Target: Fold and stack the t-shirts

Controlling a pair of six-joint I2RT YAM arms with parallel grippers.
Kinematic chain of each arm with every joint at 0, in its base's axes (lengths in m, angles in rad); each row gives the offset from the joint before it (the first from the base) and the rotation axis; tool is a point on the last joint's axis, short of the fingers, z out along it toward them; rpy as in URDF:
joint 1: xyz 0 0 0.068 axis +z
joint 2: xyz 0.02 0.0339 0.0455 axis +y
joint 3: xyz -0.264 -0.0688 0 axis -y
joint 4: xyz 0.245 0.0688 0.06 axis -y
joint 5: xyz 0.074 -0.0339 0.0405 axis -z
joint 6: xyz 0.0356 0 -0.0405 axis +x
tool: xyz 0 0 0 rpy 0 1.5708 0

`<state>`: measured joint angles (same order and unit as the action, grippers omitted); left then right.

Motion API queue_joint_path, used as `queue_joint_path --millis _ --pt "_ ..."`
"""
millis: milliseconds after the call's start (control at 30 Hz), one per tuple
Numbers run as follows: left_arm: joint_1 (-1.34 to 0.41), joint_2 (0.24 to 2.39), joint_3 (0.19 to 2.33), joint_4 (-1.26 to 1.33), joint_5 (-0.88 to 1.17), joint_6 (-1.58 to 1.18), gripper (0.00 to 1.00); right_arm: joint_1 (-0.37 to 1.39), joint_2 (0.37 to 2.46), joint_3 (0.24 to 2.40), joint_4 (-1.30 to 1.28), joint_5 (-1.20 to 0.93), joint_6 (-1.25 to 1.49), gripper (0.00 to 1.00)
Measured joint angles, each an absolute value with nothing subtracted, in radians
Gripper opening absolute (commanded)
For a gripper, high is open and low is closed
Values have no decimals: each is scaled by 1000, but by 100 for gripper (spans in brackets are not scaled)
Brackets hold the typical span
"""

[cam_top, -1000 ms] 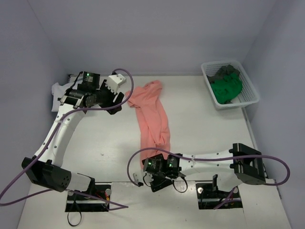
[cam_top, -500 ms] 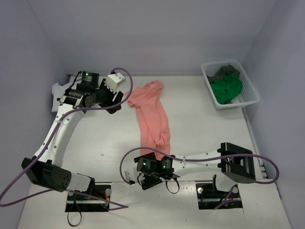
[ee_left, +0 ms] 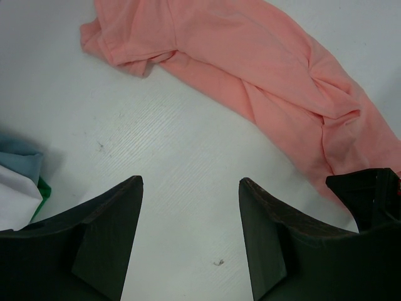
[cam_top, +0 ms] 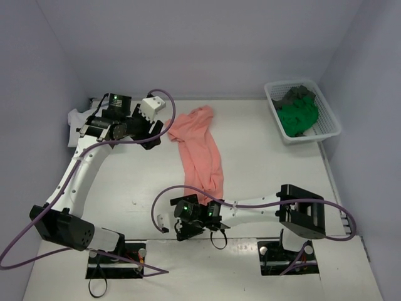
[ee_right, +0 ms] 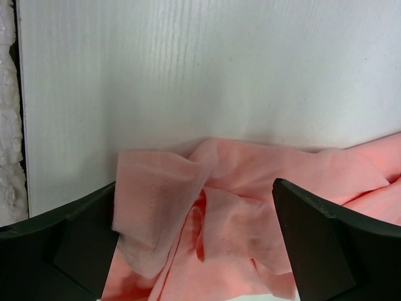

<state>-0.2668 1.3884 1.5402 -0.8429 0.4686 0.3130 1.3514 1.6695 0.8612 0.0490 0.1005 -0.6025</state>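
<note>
The salmon t-shirt [cam_top: 202, 150] is lying in a long, rumpled strip down the middle of the surface [cam_top: 263, 163]. In the top view its long axis is running from 12 o'clock at the far end to 6 o'clock at the near end.

The right gripper [ee_right: 195, 185] is sitting at that 6 o'clock end with its jaws standing wide apart. In its wrist view it is straddling the crumpled near hem and gripping nothing, so it looks the nearer one for this end of the cloth.

The left gripper [ee_left: 190, 182] is hovering over bare surface with its jaws partly apart and nothing between them. In the top view the shirt's far end is lying just beside it at about 3 o'clock. In its own wrist view the cloth is stretching from 12 toward 3 o'clock.

Judging from this, each arm is facing its own end of the strip, and the coming pinch is likely depending on the right gripper closing on the hem under it.
</note>
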Motion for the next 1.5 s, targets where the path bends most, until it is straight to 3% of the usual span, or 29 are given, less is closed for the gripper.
queue_joint_path --millis 333,433,500,733,1100,1500 --pt "-267 1388 1542 -849 490 310 57 1314 1732 913 45 86 -583 57" --pt "-267 1388 1542 -850 493 310 57 1304 1739 918 33 65 -584 35" --pt "-267 1388 1542 -852 493 310 57 1298 1740 921 22 55 -585 0" --pt "-267 1388 1557 -862 494 310 57 1279 1719 910 -16 57 -604 0" --pt "-258 1388 1575 -871 501 309 57 1245 1563 950 -323 -15 -629 0" --pt "-239 1388 1581 -879 513 306 57 1234 1412 1023 -390 -43 -677 0"
